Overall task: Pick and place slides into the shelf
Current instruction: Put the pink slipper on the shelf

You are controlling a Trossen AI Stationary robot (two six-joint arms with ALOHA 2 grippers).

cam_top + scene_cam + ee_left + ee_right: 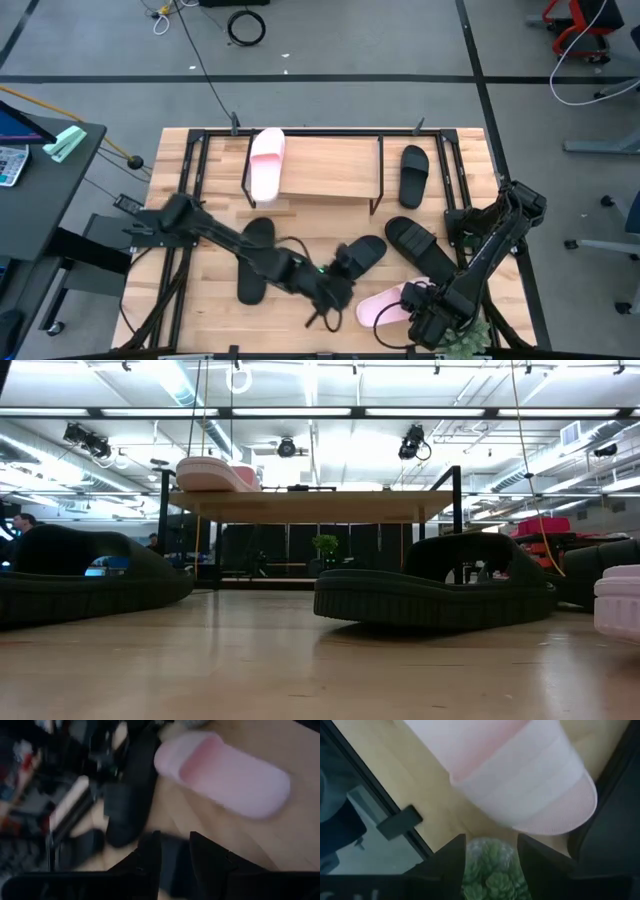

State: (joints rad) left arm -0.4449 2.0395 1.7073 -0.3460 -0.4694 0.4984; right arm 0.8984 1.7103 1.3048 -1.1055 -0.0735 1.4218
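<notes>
The shelf (330,168) stands at the table's far middle. One pink slide (266,165) lies on its plank top (310,505), at the left end. A second pink slide (385,303) lies near right on the table. Black slides lie right of the shelf (413,172), at right centre (418,243), at centre (366,253) and under the left arm (254,262). My left gripper (335,290) hovers by the centre black slide's near end, fingers a little apart (175,860). My right gripper (492,855) is open just short of the near pink slide (520,775). My left gripper stands at the near end of the centre black slide (350,265). A dark blurred patch fills the gap between its fingers, but they do not touch the slide. The slide rests flat on the table (430,595).
A small green plant (492,870) sits at the table's near right corner, right under my right gripper. A black metal frame (200,150) runs along the table's edges. Bare wood shows near left and in front of the shelf.
</notes>
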